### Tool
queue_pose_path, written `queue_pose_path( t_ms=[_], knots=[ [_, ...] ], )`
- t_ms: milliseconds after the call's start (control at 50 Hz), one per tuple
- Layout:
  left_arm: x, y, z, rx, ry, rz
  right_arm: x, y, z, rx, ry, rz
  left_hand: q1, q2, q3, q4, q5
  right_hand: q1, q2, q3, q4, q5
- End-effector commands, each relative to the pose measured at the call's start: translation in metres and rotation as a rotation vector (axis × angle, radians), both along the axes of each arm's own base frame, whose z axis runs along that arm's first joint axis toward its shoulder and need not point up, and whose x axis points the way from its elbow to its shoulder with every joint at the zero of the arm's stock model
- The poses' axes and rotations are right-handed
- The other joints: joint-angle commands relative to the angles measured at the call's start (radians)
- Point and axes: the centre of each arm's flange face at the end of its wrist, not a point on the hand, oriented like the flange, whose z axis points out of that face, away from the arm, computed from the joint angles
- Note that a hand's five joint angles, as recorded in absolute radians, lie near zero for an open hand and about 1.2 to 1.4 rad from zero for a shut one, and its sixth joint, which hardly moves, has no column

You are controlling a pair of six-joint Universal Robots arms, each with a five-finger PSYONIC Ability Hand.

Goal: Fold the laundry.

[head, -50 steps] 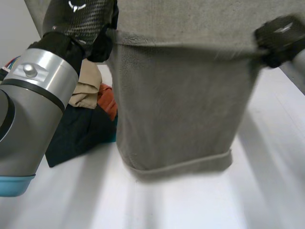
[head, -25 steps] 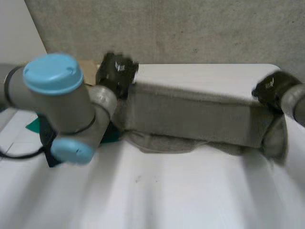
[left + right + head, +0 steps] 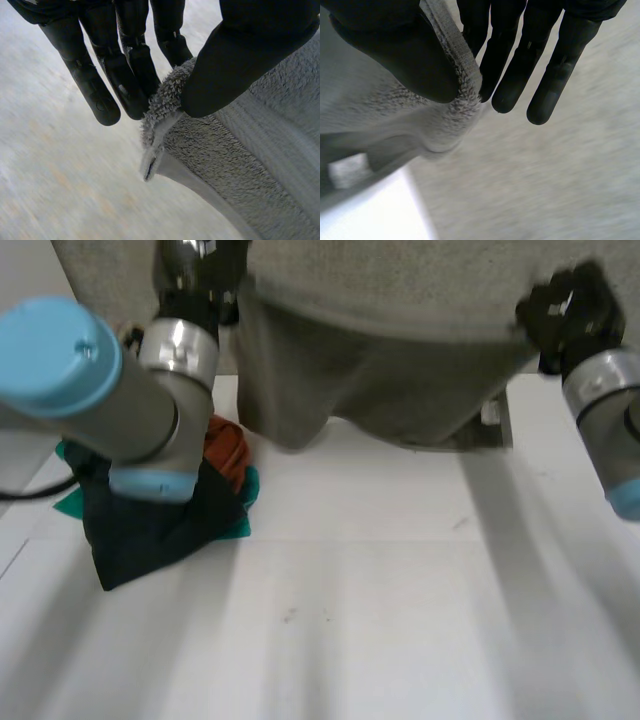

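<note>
Above table [image 3: 350,630], left hand [image 3: 250,55] and right hand [image 3: 395,45] each pinch grey towel [image 3: 390,370] corner.

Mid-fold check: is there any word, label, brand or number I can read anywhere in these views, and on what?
None can be read.
grey towel: plain pile and hem, no print or label text visible.
pile of clothes: no lettering visible.
</note>
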Motion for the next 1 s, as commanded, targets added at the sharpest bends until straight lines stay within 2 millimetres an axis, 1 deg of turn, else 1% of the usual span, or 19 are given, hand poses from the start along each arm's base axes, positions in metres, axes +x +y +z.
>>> queue_pose_path(
  t_ms=[20, 40, 80, 100, 160, 220, 300, 360, 400, 460, 560, 660, 740, 800, 820, 840, 960, 980, 1000],
  knots=[
    [0.018, 0.023, -0.081, 0.23, -0.127, 0.007, -0.018, 0.014, -0.056, 0.364, -0.11, 0.007, 0.249, 0.197, 0.202, 0.196, 0.228, 0.265, 0.219, 0.206, 0.196, 0.209],
    [0.022, 0.03, -0.096, 0.274, -0.151, 0.007, -0.022, 0.013, -0.062, 0.397, -0.132, 0.007, 0.249, 0.197, 0.202, 0.196, 0.228, 0.265, 0.219, 0.206, 0.196, 0.209],
    [0.024, 0.035, -0.107, 0.304, -0.167, 0.005, -0.027, 0.008, -0.081, 0.475, -0.178, 0.013, 0.249, 0.197, 0.202, 0.196, 0.228, 0.265, 0.219, 0.206, 0.196, 0.209],
    [0.025, 0.037, -0.111, 0.319, -0.175, 0.005, -0.029, 0.006, -0.096, 0.54, -0.213, 0.026, 0.249, 0.197, 0.202, 0.196, 0.228, 0.265, 0.219, 0.206, 0.196, 0.209],
    [0.029, 0.045, -0.122, 0.352, -0.197, 0.004, -0.029, 0.007, -0.116, 0.652, -0.27, 0.066, 0.249, 0.197, 0.202, 0.196, 0.228, 0.265, 0.219, 0.206, 0.196, 0.209],
    [0.032, 0.05, -0.119, 0.352, -0.195, 0.004, -0.031, 0.009, -0.122, 0.706, -0.292, 0.078, 0.249, 0.197, 0.202, 0.196, 0.228, 0.265, 0.219, 0.206, 0.196, 0.209],
    [0.035, 0.058, -0.11, 0.338, -0.188, 0.001, -0.046, 0.003, -0.129, 0.749, -0.326, 0.042, 0.249, 0.197, 0.202, 0.196, 0.228, -0.209, -0.255, -0.267, -0.278, -0.264],
    [0.037, 0.063, -0.1, 0.318, -0.177, -0.003, -0.054, -0.001, -0.13, 0.753, -0.35, 0.019, 0.249, 0.197, 0.202, 0.196, 0.228, -0.333, -0.379, -0.391, -0.402, -0.388],
    [0.037, 0.065, -0.095, 0.307, -0.171, -0.004, -0.06, -0.006, -0.134, 0.762, -0.378, -0.005, 0.249, 0.197, 0.202, 0.196, 0.228, -0.506, -0.552, -0.564, -0.574, -0.561],
    [0.038, 0.066, -0.092, 0.302, -0.167, -0.004, -0.071, -0.014, -0.141, 0.788, -0.436, -0.044, 0.249, 0.197, 0.202, 0.196, 0.228, -0.536, -0.582, -0.594, -0.604, -0.591],
    [0.039, 0.066, -0.09, 0.298, -0.165, -0.003, -0.075, -0.018, -0.149, 0.809, -0.456, -0.053, 0.249, 0.197, 0.202, 0.196, 0.228, -0.542, -0.587, -0.6, -0.61, -0.597],
    [0.04, 0.061, -0.089, 0.293, -0.161, 0.008, -0.075, -0.018, -0.15, 0.814, -0.451, -0.047, 0.249, 0.197, 0.202, 0.196, 0.228, -0.53, -0.576, -0.588, -0.599, -0.585],
    [0.04, 0.06, -0.086, 0.287, -0.157, 0.011, -0.075, -0.019, -0.15, 0.797, -0.411, -0.038, 0.249, 0.197, 0.202, 0.196, 0.228, -0.425, -0.471, -0.483, -0.493, -0.48],
    [0.04, 0.061, -0.085, 0.286, -0.156, 0.01, -0.074, -0.019, -0.156, 0.785, -0.337, -0.024, 0.249, 0.197, 0.202, 0.196, 0.228, -0.114, -0.16, -0.172, -0.183, -0.169],
    [0.04, 0.061, -0.085, 0.286, -0.155, 0.009, -0.074, -0.019, -0.157, 0.781, -0.316, -0.021, 0.249, 0.197, 0.202, 0.196, 0.228, 0.029, -0.016, -0.029, -0.039, -0.026],
    [0.04, 0.061, -0.084, 0.287, -0.154, 0.007, -0.073, -0.019, -0.158, 0.771, -0.282, -0.017, 0.249, 0.197, 0.202, 0.196, 0.228, 0.262, 0.216, 0.204, 0.194, 0.207],
    [0.041, 0.069, -0.071, 0.269, -0.132, -0.001, -0.074, -0.017, -0.148, 0.736, -0.229, -0.021, 0.249, 0.197, 0.202, 0.196, 0.228, 0.265, 0.219, 0.206, 0.196, 0.209],
    [0.042, 0.07, -0.069, 0.263, -0.127, -0.003, -0.074, -0.015, -0.144, 0.729, -0.226, -0.02, 0.249, 0.197, 0.202, 0.196, 0.228, 0.265, 0.219, 0.206, 0.196, 0.209],
    [0.043, 0.072, -0.065, 0.257, -0.12, -0.004, -0.076, -0.014, -0.133, 0.703, -0.229, -0.023, 0.249, 0.197, 0.202, 0.196, 0.228, 0.265, 0.219, 0.206, 0.196, 0.209]
  ],
)
